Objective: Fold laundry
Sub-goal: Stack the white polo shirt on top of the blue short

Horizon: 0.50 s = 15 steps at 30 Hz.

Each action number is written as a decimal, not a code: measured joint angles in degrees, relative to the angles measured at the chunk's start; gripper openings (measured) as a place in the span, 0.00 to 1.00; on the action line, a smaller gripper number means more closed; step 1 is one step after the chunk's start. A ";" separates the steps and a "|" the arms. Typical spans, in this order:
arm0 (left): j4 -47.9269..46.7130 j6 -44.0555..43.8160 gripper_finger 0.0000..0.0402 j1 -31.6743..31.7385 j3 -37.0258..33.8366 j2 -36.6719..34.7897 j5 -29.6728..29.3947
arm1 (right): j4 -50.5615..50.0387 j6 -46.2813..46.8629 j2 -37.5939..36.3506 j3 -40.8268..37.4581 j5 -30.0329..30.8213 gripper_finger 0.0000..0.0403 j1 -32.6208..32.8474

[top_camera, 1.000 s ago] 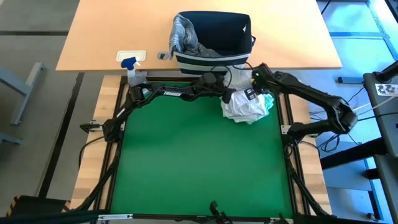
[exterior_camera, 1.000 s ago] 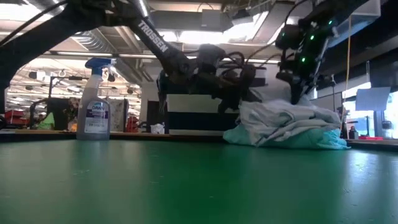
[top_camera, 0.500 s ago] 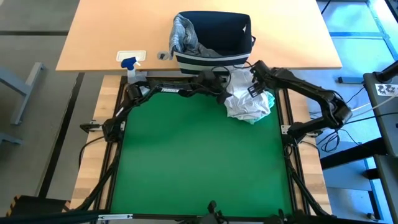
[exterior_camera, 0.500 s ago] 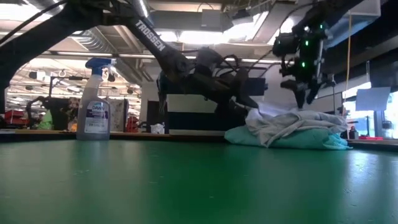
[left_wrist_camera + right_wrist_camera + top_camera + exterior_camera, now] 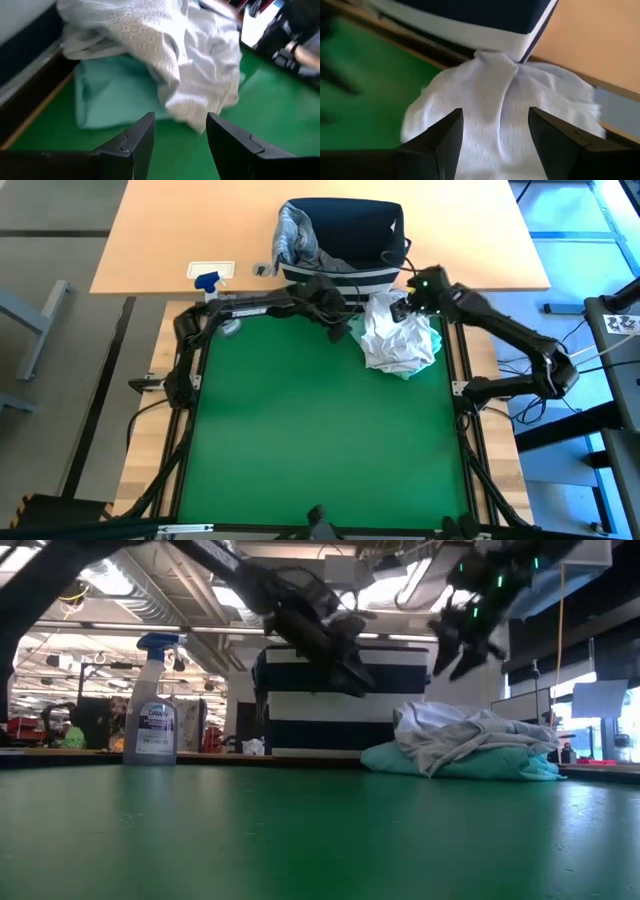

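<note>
A white t-shirt lies crumpled on top of a mint-teal garment, the two making one low pile at the far right corner of the green mat, just in front of the striped basket. A grey-blue shirt hangs over the basket's left rim.

The left gripper hangs in the air just left of the pile, its arm stretched along the mat's far edge. Through its wrist camera the two fingers stand apart with nothing between them, and the white cloth and teal cloth lie beyond.

The right gripper hovers above the far edge of the pile, close to the basket. Its fingers are spread too, empty, with the t-shirt below them.

A spray bottle stands upright at the far left corner of the mat.
</note>
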 joint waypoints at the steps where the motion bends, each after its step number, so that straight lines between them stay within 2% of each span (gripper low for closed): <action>1: -2.33 1.71 0.42 -0.04 0.00 -1.22 -1.06 | 4.82 0.87 0.31 -3.25 0.29 0.55 -0.04; 4: -8.59 5.23 0.42 -0.48 -0.20 -4.60 -4.21 | 20.97 3.50 1.98 -12.60 -0.33 0.55 -0.07; 9: -9.95 5.73 0.42 -0.91 -4.12 -10.03 -6.76 | 44.74 3.51 7.45 -23.70 -0.91 0.55 -0.03; 11: -10.23 5.75 0.42 -0.92 -6.02 -11.85 -6.82 | 48.89 1.42 10.89 -26.08 0.82 0.55 -0.09; 15: -10.29 5.79 0.42 -1.41 -7.94 -13.79 -6.58 | 50.03 -4.13 17.42 -27.59 3.36 0.55 -0.07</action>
